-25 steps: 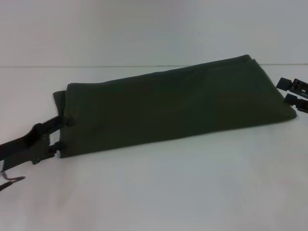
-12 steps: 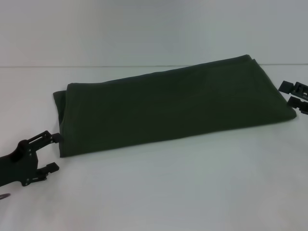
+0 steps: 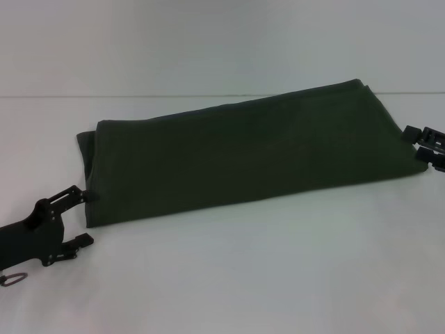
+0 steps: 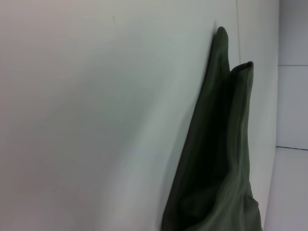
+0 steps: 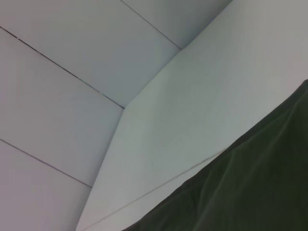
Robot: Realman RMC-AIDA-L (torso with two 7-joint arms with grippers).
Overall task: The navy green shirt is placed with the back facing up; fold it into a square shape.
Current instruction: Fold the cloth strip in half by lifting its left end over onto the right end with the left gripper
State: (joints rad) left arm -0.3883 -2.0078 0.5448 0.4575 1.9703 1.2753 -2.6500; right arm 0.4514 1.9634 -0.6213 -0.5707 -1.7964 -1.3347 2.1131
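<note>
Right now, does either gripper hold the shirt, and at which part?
Nothing is held. The left gripper stands open by the left end of the navy green shirt; the right gripper is open at its right end.

Black left claw (image 3: 85,219) with two slim prongs, blocky black wrist, matching black right claw (image 3: 422,144)

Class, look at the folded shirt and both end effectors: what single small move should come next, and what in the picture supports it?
Probably the left end effector should close on the left end of the navy green shirt, which it straddles with open jaws. The shirt lies as a long strip, not yet a square, so one end likely needs carrying over. The right end effector sits at the strip's opposite end.
</note>
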